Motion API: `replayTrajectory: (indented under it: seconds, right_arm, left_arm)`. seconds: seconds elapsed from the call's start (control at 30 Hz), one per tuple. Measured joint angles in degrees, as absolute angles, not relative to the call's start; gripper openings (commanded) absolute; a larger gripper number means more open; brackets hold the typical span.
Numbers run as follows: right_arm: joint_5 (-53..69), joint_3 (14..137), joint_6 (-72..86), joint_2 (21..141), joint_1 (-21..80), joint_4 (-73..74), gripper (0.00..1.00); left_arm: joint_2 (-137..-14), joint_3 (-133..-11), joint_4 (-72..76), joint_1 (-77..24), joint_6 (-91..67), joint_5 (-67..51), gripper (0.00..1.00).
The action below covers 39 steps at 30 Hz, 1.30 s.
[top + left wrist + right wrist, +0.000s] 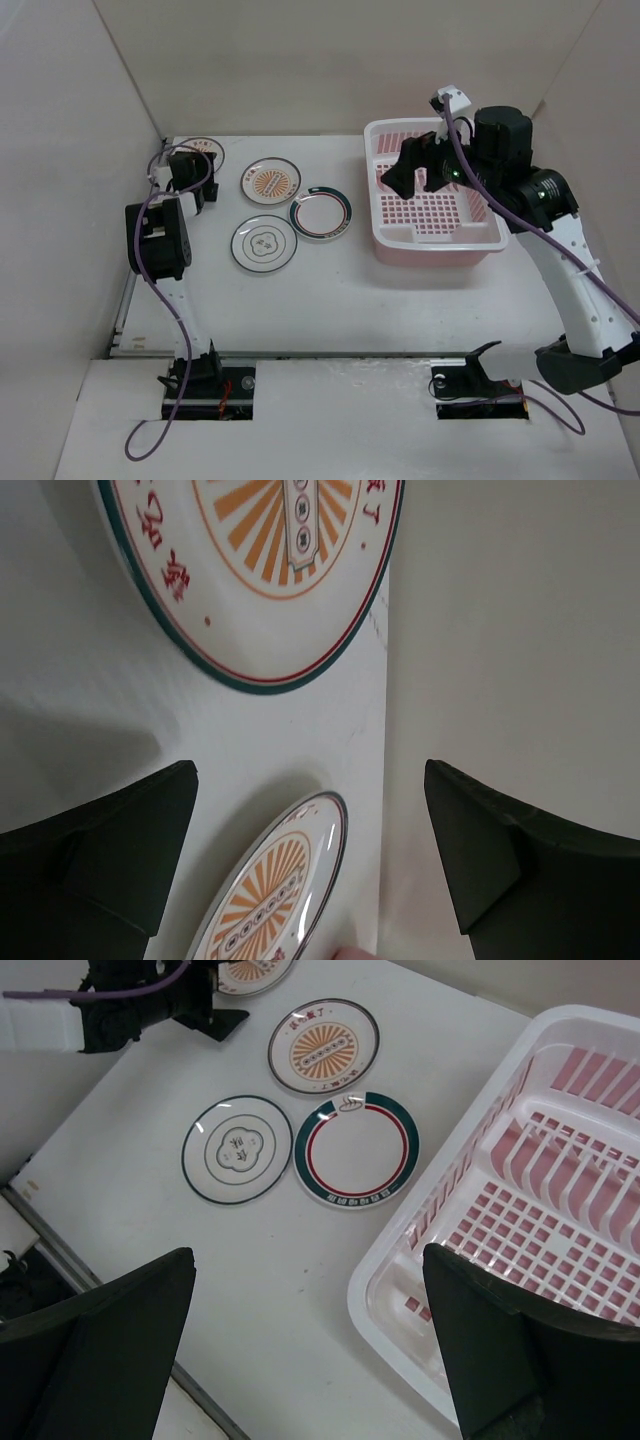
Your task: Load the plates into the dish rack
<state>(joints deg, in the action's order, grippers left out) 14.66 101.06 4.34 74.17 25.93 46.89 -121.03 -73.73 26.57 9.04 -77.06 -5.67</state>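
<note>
Four plates lie flat on the white table. A sunburst plate [270, 181], a green-rimmed plate [321, 213] and a thin-ringed plate [263, 243] sit mid-table. A fourth plate [207, 149] lies in the back left corner, partly hidden by my left gripper [200, 180]. The left gripper [310, 780] is open and empty, above the table between the corner plate [260, 570] and the other sunburst plate [275, 890]. The pink dish rack [440, 248] stands at the right and holds nothing. My right gripper [402, 178] hovers over the rack's left side, open and empty [308, 1255].
White walls enclose the table at the left, back and right. The back wall [520, 630] is close beside the left gripper. In the right wrist view, the rack's rim [358, 1285] is at the right, with the green-rimmed plate [356, 1148] and the thin-ringed plate [237, 1149] beside it.
</note>
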Motion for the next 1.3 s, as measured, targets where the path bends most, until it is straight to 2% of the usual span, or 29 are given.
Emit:
replayTrajectory:
  seconds: [0.27,0.47,0.6,0.83,1.3]
  right_arm:
    - [16.0,101.1,5.0,77.2,26.0,46.9,1.00]
    - [16.4,101.1,5.0,77.4,26.0,46.8,1.00]
    - [16.9,101.4,5.2,78.0,26.0,46.6,1.00]
    - [17.8,101.7,6.0,80.0,26.0,46.3,1.00]
    - [19.9,102.7,6.5,81.9,26.0,46.2,1.00]
  left_arm:
    - [-124.1,-83.2,18.2,9.1,-77.5,0.1,0.93]
    - [-125.5,-83.6,16.2,9.1,-78.1,1.4,0.92]
    - [-125.5,-83.6,15.7,9.1,-78.8,2.0,0.84]
    - [-125.5,-84.1,14.0,9.1,-79.5,3.9,0.79]
    - [-128.1,-88.1,12.9,10.5,-80.0,4.8,0.76]
